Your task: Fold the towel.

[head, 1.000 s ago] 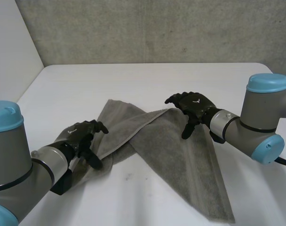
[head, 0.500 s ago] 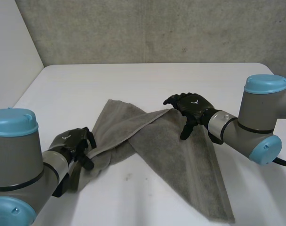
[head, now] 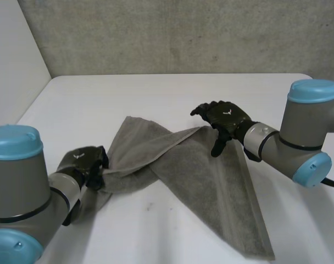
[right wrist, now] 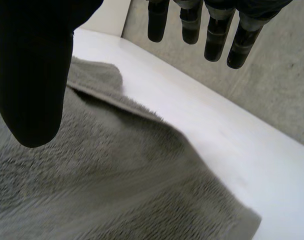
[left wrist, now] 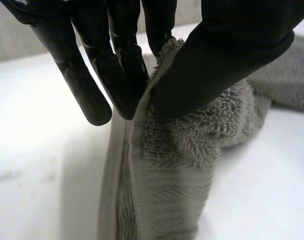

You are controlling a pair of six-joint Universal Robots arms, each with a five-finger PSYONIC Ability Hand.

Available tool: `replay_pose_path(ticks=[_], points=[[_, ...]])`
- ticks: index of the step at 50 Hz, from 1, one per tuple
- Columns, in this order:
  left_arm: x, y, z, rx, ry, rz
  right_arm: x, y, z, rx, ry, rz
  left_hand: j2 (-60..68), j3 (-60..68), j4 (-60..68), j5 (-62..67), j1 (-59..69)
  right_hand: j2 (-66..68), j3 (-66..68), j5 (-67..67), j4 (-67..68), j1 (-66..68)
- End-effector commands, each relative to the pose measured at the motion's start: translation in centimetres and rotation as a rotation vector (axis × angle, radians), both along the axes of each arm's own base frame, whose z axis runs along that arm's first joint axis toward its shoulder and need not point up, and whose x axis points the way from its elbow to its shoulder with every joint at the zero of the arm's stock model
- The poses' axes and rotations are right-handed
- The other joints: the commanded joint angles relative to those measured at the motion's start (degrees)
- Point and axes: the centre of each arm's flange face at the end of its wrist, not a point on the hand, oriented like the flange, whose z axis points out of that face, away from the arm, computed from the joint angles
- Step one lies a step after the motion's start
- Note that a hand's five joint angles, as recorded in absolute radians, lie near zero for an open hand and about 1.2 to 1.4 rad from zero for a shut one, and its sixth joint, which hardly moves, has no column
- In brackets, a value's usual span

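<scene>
A grey towel (head: 211,187) lies crumpled on the white table (head: 172,93), one long part running toward the near right and another toward the near left. My left hand (head: 84,165) is at the towel's left end; in the left wrist view the thumb (left wrist: 227,55) and fingers (left wrist: 117,65) pinch a fold of the towel (left wrist: 192,135) between them. My right hand (head: 224,120) hovers over the towel's far edge near the middle fold, fingers spread and relaxed. In the right wrist view its thumb (right wrist: 32,70) and fingers (right wrist: 217,30) hang above the towel (right wrist: 92,185) without holding it.
A rough concrete wall (head: 183,33) stands behind the table. A pale panel (head: 13,60) closes off the far left. Bare tabletop lies beyond the towel and at the near middle.
My left hand slid left to the towel's end and closed its fingers on the cloth, bunching it. The right hand stayed almost still, lifting slightly.
</scene>
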Motion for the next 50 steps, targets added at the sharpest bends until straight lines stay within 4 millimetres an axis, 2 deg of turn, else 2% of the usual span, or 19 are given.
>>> replay_pose_path(ticks=[1,2,4,7,12,14,22,28,35,36,37,38,42,43,44,45,47,48,50], points=[[-0.3,2.0,6.6,-0.200,-0.042,-0.095,0.7,-0.5,3.3,-0.055,-0.025,0.056,10.6,10.7,10.6,11.3,12.2,2.4,2.5,-0.5,2.1,1.7],[-0.3,2.1,6.6,-0.200,-0.043,-0.095,0.7,-0.5,3.4,-0.055,-0.025,0.056,10.6,10.7,10.6,11.3,12.2,2.4,2.5,-0.5,2.1,1.7],[-0.3,3.7,9.5,-0.319,-0.113,-0.155,1.0,-0.5,3.9,-0.059,-0.041,0.088,10.6,10.7,10.6,11.3,12.2,4.0,4.2,1.2,3.8,3.4],[-0.4,5.3,11.4,-0.416,-0.164,-0.205,1.6,-0.5,4.3,-0.050,-0.064,0.153,10.6,10.7,10.6,11.3,12.2,7.9,8.1,5.0,7.7,7.3],[-0.9,7.7,12.9,-0.491,-0.191,-0.276,2.6,0.0,3.4,0.004,-0.078,0.235,10.6,10.7,10.6,11.3,12.2,9.9,10.1,7.1,9.7,9.3],[-1.1,8.3,13.1,-0.500,-0.191,-0.295,4.3,1.2,2.0,0.034,-0.072,0.288,10.6,10.7,10.6,11.3,12.2,9.9,10.1,7.1,9.7,9.3],[-0.8,9.9,13.7,-0.510,-0.185,-0.322,6.4,3.1,-2.2,0.123,-0.045,0.350,10.6,10.7,10.6,11.3,12.2,11.3,11.4,8.4,11.0,10.6],[-0.7,9.9,13.4,-0.503,-0.192,-0.321,7.7,3.8,-3.8,0.136,-0.040,0.383,10.6,10.7,10.6,11.3,12.2,24.9,25.1,22.0,24.6,24.3],[-0.7,9.8,13.4,-0.504,-0.192,-0.320,8.6,4.5,-4.2,0.127,-0.040,0.416,10.6,10.7,10.6,11.3,12.2,39.7,39.9,36.8,39.5,39.1],[-0.8,9.6,13.3,-0.502,-0.195,-0.319,8.7,4.4,-4.1,0.113,-0.043,0.419,10.6,10.7,10.6,11.3,12.2,54.2,54.4,51.3,53.9,53.6],[-0.8,9.6,13.3,-0.502,-0.195,-0.319,8.7,4.4,-4.1,0.113,-0.043,0.419,10.6,10.7,10.6,11.3,12.2,54.3,54.5,51.5,54.1,53.7],[-0.7,9.4,13.4,-0.505,-0.194,-0.312,8.8,4.2,-4.0,0.096,-0.045,0.418,10.6,10.7,10.6,11.3,12.2,70.1,70.3,67.2,69.8,69.5],[-0.4,8.1,13.8,-0.522,-0.204,-0.271,9.1,3.2,-2.1,0.015,-0.065,0.393,10.6,10.7,10.6,11.3,12.2,70.3,70.4,67.4,70.0,69.6],[-0.1,6.7,14.4,-0.551,-0.210,-0.228,8.9,2.2,-0.2,-0.055,-0.083,0.360,10.6,10.7,10.6,11.3,12.2,70.3,70.4,67.4,70.0,69.6],[-0.1,5.3,14.8,-0.574,-0.216,-0.200,8.9,2.2,-0.2,-0.056,-0.083,0.360,10.6,10.7,10.6,11.3,12.2,70.3,70.4,67.4,70.0,69.6],[-0.1,5.3,14.8,-0.574,-0.216,-0.200,7.9,0.4,3.0,-0.166,-0.107,0.280,10.6,10.7,10.6,11.3,12.2,70.3,70.4,67.4,70.0,69.6],[-1.2,2.2,15.7,-0.650,-0.221,-0.174,5.0,-2.6,9.2,-0.378,-0.155,0.125,10.6,10.7,10.6,11.3,12.2,70.3,70.4,67.4,70.0,69.6],[-1.2,2.2,15.7,-0.650,-0.221,-0.174,5.0,-2.7,9.2,-0.379,-0.156,0.124,10.6,10.7,10.6,11.3,12.2,70.3,70.4,67.4,70.0,69.6],[-2.4,-0.6,18.3,-0.787,-0.210,-0.145,2.6,-3.3,15.2,-0.586,-0.218,0.028,10.6,10.7,10.6,11.3,12.2,70.3,70.4,67.4,70.0,69.6]])
